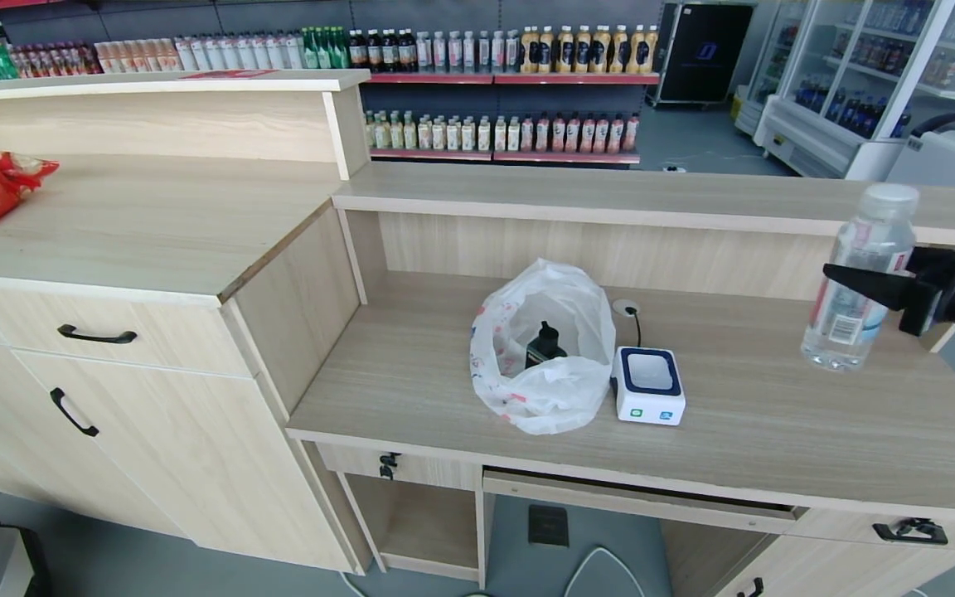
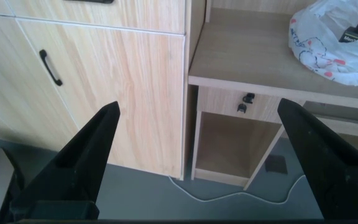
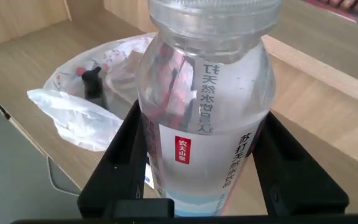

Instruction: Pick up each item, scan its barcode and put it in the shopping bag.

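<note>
With one dark item (image 1: 544,344) bagged, my right gripper (image 1: 859,286) clamps the water bottle (image 1: 869,236), scanner (image 1: 650,384) and shopping bag (image 1: 564,402) waiting to its left, I judge; my left gripper (image 2: 199,106) gapes empty.

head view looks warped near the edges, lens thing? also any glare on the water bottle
Head view: probably the wide lens; the counter edges lean outward toward the borders; light is soft, shadows faint. Right wrist view: the water bottle shows only pale highlights on its clear upper part. Left wrist view: the left gripper, jaws open, looks dark.
</note>
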`<state>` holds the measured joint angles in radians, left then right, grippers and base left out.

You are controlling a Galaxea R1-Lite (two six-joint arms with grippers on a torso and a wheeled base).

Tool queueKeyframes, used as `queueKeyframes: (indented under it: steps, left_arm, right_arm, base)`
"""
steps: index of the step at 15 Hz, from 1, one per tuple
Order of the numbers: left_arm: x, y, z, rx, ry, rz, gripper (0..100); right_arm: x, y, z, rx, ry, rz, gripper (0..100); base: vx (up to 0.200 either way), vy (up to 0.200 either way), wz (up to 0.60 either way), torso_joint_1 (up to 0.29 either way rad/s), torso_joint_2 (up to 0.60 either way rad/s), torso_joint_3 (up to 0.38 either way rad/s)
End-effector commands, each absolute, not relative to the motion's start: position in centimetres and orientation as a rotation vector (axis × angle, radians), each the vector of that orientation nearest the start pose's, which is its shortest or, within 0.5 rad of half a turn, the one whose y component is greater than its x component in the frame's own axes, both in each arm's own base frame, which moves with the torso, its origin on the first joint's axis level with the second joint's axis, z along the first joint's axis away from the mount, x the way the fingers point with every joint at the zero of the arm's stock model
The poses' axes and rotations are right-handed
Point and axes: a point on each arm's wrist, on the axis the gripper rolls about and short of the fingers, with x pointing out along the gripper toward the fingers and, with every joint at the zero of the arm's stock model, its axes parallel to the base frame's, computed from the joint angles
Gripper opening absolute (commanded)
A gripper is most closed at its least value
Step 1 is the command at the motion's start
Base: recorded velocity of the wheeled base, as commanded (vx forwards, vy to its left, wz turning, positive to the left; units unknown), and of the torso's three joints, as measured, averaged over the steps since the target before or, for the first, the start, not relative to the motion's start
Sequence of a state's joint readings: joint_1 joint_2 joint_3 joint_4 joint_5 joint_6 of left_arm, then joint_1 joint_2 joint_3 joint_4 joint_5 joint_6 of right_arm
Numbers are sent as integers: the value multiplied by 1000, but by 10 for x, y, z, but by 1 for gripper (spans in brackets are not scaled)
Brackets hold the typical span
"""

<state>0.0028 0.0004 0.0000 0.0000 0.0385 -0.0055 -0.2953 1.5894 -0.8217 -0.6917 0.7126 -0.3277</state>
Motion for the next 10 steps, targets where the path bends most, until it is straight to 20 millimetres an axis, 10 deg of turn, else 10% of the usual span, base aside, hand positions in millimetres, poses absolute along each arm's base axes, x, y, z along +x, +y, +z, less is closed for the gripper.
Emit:
queueKeyframes:
  steps: [1, 6, 10]
  left_arm:
    - [-23, 1, 75, -6, 0, 41, 100]
    - [-23, 1, 75, -6, 0, 41, 100]
    - [-23, 1, 75, -6, 0, 41, 100]
  right_arm:
    - [233, -87, 238, -301, -7, 255, 0]
    - [229, -96, 242, -319, -28, 197, 0]
    - [239, -97, 245, -242, -50, 107, 0]
  base:
    - [0, 0, 0, 0, 0, 0]
    - [0, 0, 0, 0, 0, 0]
    - [0, 0, 600, 1, 5, 0]
